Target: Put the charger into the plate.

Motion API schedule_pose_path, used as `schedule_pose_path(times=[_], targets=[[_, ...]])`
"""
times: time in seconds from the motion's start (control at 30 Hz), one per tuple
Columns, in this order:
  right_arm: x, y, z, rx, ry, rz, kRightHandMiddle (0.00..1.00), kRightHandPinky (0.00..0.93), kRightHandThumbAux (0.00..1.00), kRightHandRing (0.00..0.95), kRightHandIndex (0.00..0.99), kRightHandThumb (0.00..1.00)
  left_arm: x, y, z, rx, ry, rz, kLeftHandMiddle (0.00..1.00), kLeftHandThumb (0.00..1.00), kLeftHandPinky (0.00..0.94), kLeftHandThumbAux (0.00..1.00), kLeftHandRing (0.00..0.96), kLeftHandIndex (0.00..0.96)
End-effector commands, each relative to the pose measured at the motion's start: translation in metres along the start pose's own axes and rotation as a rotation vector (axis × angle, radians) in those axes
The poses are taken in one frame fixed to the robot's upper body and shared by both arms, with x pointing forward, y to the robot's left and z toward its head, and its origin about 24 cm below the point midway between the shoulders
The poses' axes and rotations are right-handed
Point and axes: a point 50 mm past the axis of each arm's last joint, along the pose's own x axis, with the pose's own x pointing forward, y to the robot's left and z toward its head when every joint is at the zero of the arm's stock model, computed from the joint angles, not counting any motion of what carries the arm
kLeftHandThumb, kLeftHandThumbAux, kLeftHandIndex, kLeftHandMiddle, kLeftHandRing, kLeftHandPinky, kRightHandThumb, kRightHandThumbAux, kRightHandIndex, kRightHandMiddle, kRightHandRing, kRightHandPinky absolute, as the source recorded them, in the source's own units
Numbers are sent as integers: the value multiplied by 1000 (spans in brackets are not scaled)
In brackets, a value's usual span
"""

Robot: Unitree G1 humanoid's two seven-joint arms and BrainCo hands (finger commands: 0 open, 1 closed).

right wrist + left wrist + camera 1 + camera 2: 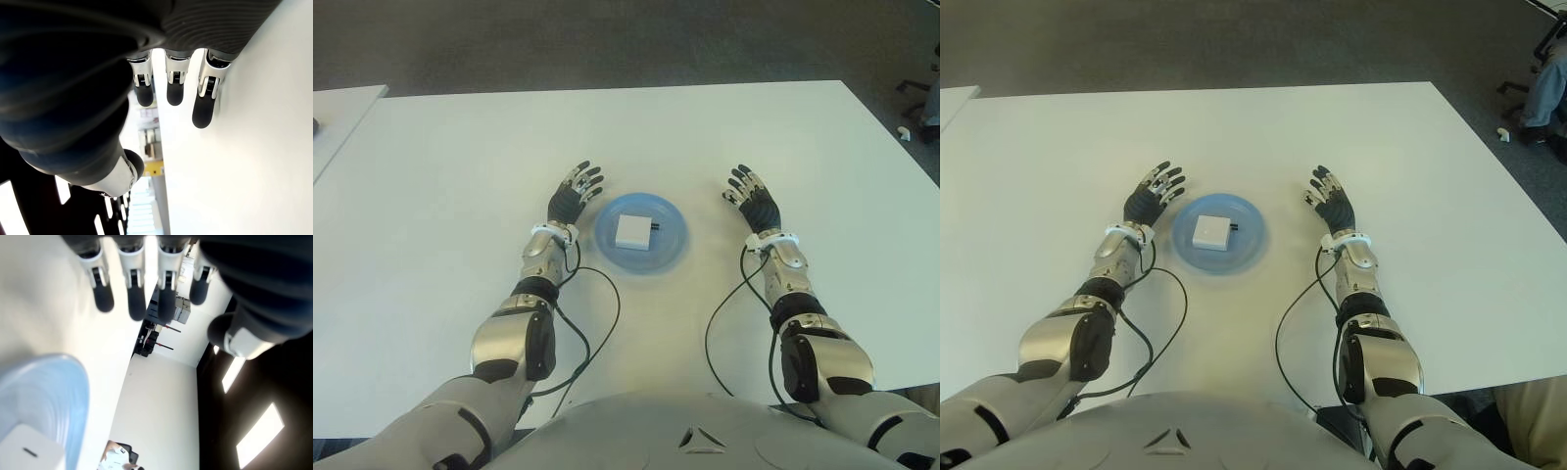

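The white charger (633, 231) is seen lying inside the blue plate (673, 253) at the middle of the frame, so the task is judged done. The left hand (573, 200) is held just left of the plate, fingers spread and empty; the right hand (753, 202) is held farther right on the white table (440, 176), also spread and empty, presumably drawn clear after release.

Silver-grey arm shells, black joints, black cables (592, 323) along forearms; dark ribbed-palm robot hand (574, 200), white knuckles.
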Motion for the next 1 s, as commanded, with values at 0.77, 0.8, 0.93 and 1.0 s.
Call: schedule_pose_path(times=[0.77, 0.8, 0.93, 1.0], targets=[[-21, 17, -42, 20, 158, 37, 39, 53, 779, 33, 35, 0, -18, 13, -7, 319, -19, 125, 0, 0, 0, 569, 0, 0], [-21, 18, -42, 19, 159, 39, 39, 49, 775, 33, 36, 0, -17, 13, -6, 316, -20, 126, 0, 0, 0, 569, 0, 0], [-22, 19, -43, 15, 163, 45, 39, 39, 763, 31, 36, 0, -17, 14, -6, 306, -18, 129, 0, 0, 0, 576, 0, 0], [-22, 20, -43, 13, 166, 48, 40, 38, 757, 30, 36, 0, -16, 14, -6, 299, -16, 131, 0, 0, 0, 581, 0, 0]])
